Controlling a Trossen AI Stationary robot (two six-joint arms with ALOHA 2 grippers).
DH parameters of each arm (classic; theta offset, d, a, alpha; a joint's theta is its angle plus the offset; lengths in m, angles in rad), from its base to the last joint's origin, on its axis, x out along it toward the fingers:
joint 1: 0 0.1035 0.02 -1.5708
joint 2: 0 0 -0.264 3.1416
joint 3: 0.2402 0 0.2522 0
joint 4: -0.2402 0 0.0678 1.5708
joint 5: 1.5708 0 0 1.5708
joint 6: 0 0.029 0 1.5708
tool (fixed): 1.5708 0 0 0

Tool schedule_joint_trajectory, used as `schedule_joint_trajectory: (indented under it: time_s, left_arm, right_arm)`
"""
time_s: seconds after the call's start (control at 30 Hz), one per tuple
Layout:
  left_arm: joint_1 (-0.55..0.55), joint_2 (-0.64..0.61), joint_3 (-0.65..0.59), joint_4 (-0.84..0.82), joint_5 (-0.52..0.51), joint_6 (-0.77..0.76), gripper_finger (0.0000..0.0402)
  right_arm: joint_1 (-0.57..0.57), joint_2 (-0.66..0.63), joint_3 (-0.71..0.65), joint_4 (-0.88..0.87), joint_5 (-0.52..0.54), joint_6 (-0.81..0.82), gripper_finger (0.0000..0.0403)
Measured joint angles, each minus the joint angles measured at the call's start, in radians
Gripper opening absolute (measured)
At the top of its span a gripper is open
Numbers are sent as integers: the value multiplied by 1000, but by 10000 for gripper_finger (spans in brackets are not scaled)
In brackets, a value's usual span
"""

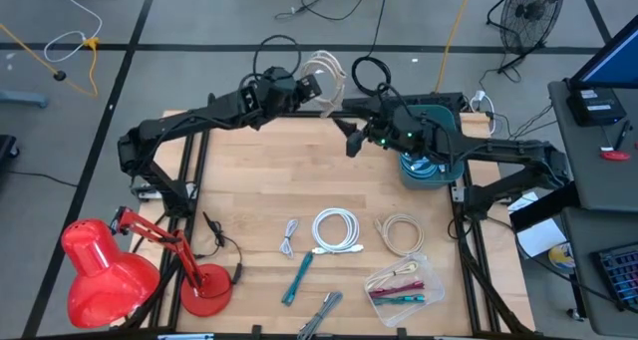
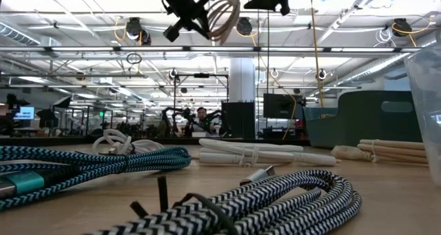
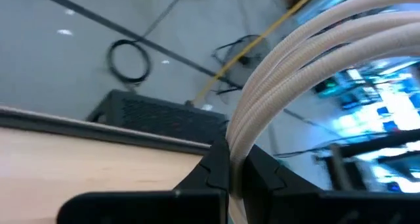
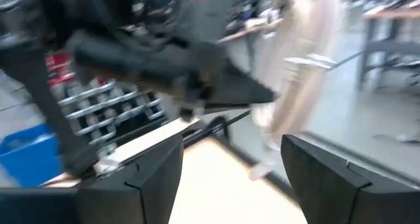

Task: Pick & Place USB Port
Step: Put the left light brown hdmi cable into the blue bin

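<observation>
Left gripper (image 1: 304, 84) is raised over the table's far edge, jaws clamped on a coiled beige cable (image 1: 325, 73) that hangs from it in mid-air. Right gripper (image 1: 351, 141) sits just right of it, jaws wide and empty, cable between its fingers (image 4: 328, 178) but farther off. Teal bin (image 1: 439, 146) is right of both. White cable (image 1: 336, 230) and another beige coil (image 1: 401, 232) lie near on the table (image 1: 259, 180).

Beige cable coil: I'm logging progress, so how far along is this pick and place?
Done: the beige cable coil is off the table, pinched in the left gripper above the far edge. In hand: the right gripper hangs open beside it, holding nothing. Left: placing the coil, perhaps in the teal bin, and the white cable and tan cable lying on the table.
</observation>
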State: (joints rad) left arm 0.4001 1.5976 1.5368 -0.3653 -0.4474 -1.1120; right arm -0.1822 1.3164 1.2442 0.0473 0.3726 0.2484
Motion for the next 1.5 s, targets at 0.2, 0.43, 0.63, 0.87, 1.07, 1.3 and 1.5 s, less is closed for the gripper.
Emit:
schedule_joint_trajectory:
  time_s: [0.2, 0.43, 0.63, 0.87, 1.07, 1.3, 1.5]
  left_arm:
    - [-26, -9, 0, 118, 4, 67, 12]
    - [-45, -24, 0, 151, 18, 83, 12]
    - [-61, -24, 0, 159, 12, 86, 12]
    - [-64, -24, 0, 200, 11, 88, 12]
    - [-65, -24, 0, 229, 18, 97, 12]
    - [-75, -24, 0, 236, 27, 97, 12]
    - [-84, -15, 0, 240, 40, 94, 12]
  right_arm:
    - [-3, -19, 0, 2, 104, -32, 258]
    - [-15, -18, 0, 60, 100, -46, 257]
    - [-15, -19, 0, 121, 97, -79, 256]
    - [-22, -18, 0, 137, 75, -67, 250]
    - [-46, -18, 0, 140, 18, -26, 192]
    - [-47, -18, 0, 161, -50, -29, 101]
    - [-47, -18, 0, 165, -60, -29, 46]
